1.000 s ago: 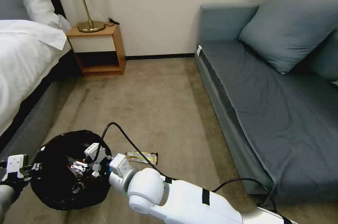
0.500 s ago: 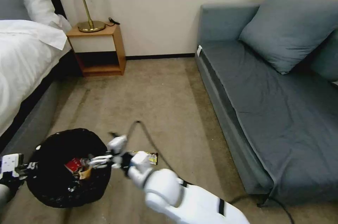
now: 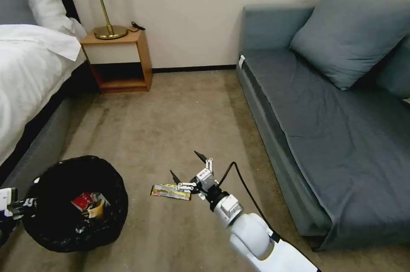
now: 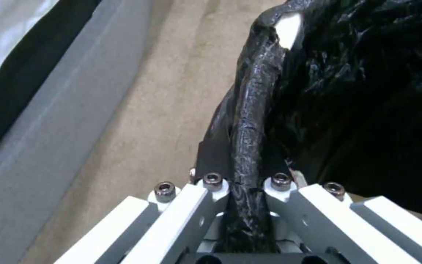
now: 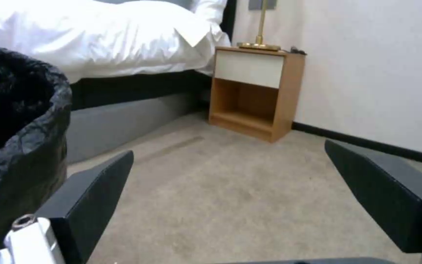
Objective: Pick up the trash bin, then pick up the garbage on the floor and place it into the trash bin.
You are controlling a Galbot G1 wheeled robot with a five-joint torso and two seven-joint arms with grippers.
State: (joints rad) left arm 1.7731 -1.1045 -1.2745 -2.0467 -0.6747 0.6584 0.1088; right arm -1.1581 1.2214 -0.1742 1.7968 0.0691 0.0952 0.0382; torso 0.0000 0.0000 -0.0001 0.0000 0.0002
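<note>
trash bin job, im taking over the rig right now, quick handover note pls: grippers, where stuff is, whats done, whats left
Left gripper: shut on the rim of the trash bin, holding it at the robot's left by the bed.
Right gripper: open, empty, out over the carpet just above the gold-black bar wrapper.
Done: bin is in hand; a red-white wrapper and a tan piece lie inside the black bag.
Left: the bar wrapper is on the floor to the right of the bin, not yet grasped. I can't tell from these views whether the bottle is in the bin.
</note>
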